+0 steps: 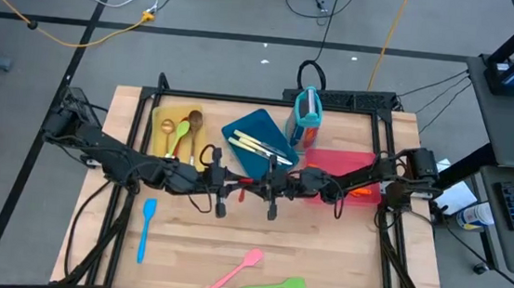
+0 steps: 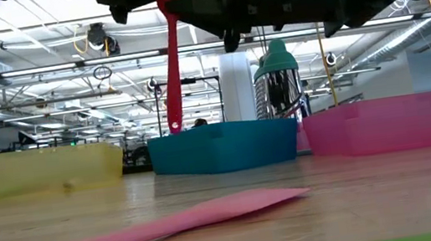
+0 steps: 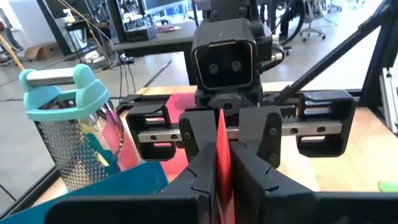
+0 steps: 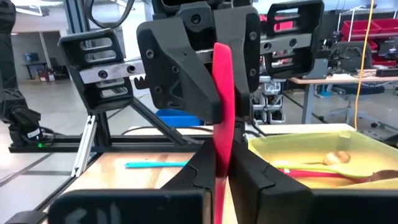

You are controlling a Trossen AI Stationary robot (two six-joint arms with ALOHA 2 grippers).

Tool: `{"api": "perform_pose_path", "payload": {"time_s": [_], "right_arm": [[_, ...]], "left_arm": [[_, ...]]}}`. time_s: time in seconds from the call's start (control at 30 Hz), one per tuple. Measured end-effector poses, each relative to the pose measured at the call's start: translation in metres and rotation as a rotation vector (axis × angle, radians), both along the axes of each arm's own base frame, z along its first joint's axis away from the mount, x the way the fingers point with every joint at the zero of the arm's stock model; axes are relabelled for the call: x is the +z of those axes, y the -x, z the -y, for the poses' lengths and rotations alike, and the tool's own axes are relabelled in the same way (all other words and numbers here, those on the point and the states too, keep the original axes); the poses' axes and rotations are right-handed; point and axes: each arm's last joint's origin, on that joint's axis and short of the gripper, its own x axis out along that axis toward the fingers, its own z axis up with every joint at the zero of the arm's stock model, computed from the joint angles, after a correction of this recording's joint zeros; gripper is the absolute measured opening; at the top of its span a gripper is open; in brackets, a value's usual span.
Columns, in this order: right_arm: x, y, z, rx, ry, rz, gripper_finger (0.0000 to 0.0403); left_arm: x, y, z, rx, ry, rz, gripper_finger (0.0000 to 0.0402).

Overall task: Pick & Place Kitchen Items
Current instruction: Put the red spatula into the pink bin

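Both arms met over the middle of the table (image 1: 322, 252), gripper to gripper, with a red utensil (image 2: 173, 67) shared between them. I read this as a handover in mid-air. The left gripper (image 3: 219, 186) had its fingers pinching the red blade, and the right gripper (image 4: 222, 177) had its fingers pressed onto the same piece from the opposite side. In the low view the utensil hung upright, clear of the wood, in front of the blue tray (image 2: 223, 146).

I judged the hand-across sensible: the red tray (image 1: 344, 166) lay on the right arm's side, so the left arm would pass a red item rather than stretch for it.

Other items lay sorted by kind. Wooden and green spoons (image 1: 184, 128) sat in the yellow tray (image 1: 159, 115), cream-handled knives (image 1: 255, 146) in the blue one.

Still loose on the table: a blue spatula (image 1: 146, 228), a pink spatula (image 1: 237, 270), a green spatula (image 1: 274, 286). The teal-topped grater (image 1: 307, 116) stood behind.
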Motion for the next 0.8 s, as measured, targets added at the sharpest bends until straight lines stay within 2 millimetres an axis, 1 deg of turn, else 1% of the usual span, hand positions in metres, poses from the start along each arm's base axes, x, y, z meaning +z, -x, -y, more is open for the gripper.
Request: {"api": "perform_pose_path", "payload": {"time_s": [0.1,0.2,0.3,0.37,0.47,0.57,0.7,0.8], "right_arm": [[-0.001,0.0,0.0,0.0,0.003,-0.013,0.0014],[0.0,0.001,0.0,0.0,0.007,-0.035,0.0014],[0.007,0.006,-0.001,-0.005,0.034,-0.088,0.0014],[0.012,0.011,-0.002,-0.045,0.062,-0.145,0.0014],[0.023,0.024,-0.005,-0.122,0.136,-0.249,0.0014],[0.038,0.042,-0.009,-0.168,0.185,-0.319,0.0015],[0.058,0.066,-0.014,-0.203,0.209,-0.358,0.0015],[0.069,0.084,-0.014,-0.254,0.24,-0.402,0.0015]], "left_arm": [[-0.002,0.0,0.0,0.001,-0.001,-0.019,0.0046],[-0.003,0.001,0.001,0.003,-0.006,-0.034,0.007],[-0.004,0.001,0.001,0.006,-0.004,-0.041,0.0094],[-0.004,0.001,0.0,0.012,-0.004,-0.046,0.011],[-0.005,0.001,0.0,0.017,0.007,-0.052,0.0129],[-0.005,0.001,0.0,0.019,0.015,-0.053,0.014],[-0.005,0.001,0.0,0.019,0.016,-0.053,0.0144],[-0.005,0.001,0.0,0.018,0.016,-0.052,0.0145]]}}
